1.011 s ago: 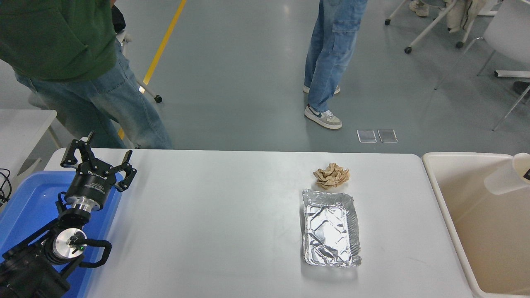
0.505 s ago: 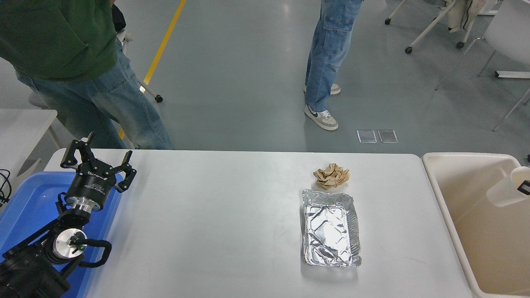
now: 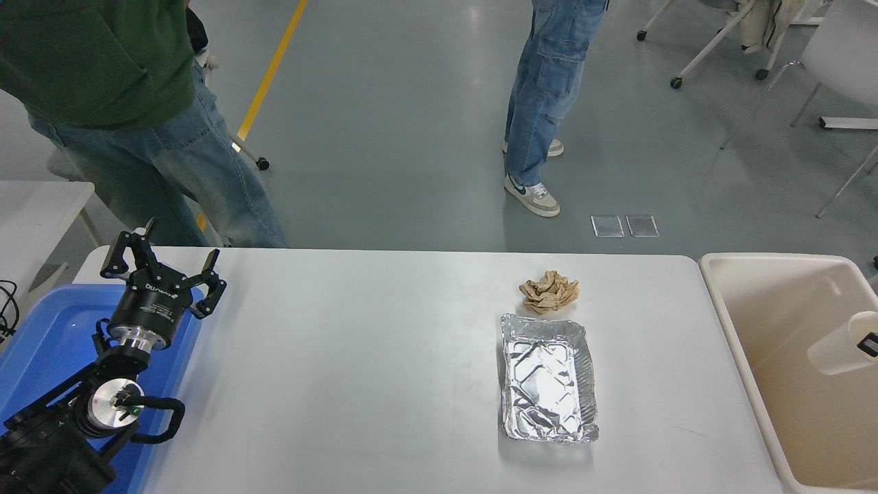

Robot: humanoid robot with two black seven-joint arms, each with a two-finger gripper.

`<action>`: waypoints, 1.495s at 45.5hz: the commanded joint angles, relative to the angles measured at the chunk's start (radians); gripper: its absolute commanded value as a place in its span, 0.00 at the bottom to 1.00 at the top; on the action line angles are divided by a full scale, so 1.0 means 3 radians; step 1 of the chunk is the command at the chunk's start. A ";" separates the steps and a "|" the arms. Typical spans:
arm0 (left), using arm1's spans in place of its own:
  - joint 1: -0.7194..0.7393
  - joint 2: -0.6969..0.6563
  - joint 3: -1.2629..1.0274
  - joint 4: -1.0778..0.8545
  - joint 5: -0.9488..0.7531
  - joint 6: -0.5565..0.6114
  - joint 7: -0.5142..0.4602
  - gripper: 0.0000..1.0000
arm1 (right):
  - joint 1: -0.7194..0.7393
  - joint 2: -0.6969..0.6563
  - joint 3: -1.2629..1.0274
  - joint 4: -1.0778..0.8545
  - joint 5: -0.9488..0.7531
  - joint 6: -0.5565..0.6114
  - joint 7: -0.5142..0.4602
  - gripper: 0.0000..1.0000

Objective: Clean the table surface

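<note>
table: matt, smooth white
tray: crinkled shiny foil
wad: crumpled brown paper
tub: smooth beige plastic
bin: glossy blue plastic

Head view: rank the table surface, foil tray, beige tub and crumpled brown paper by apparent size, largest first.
1. table surface
2. beige tub, cut off at the picture's right edge, so only its visible part counts
3. foil tray
4. crumpled brown paper

My left arm, lower left of the frame, is black with silver cylindrical joints (one shows a small green light), a looping black cable, and white lettering on the wrist barrel.
</note>
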 commanded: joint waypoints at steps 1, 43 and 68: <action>0.0000 0.0000 0.0000 0.0000 0.0005 -0.0003 0.0000 0.99 | -0.0033 0.0015 0.0002 -0.0011 0.0025 0.0000 0.0002 0.00; 0.0000 0.0000 0.0000 0.0000 0.0000 0.0002 0.0000 0.99 | -0.0012 0.0015 0.0037 -0.0021 0.0168 -0.0015 0.0017 1.00; 0.0000 0.0000 0.0000 0.0000 0.0000 0.0002 0.0000 0.99 | 0.0014 0.0005 0.0058 -0.0113 0.0577 -0.0005 0.0007 1.00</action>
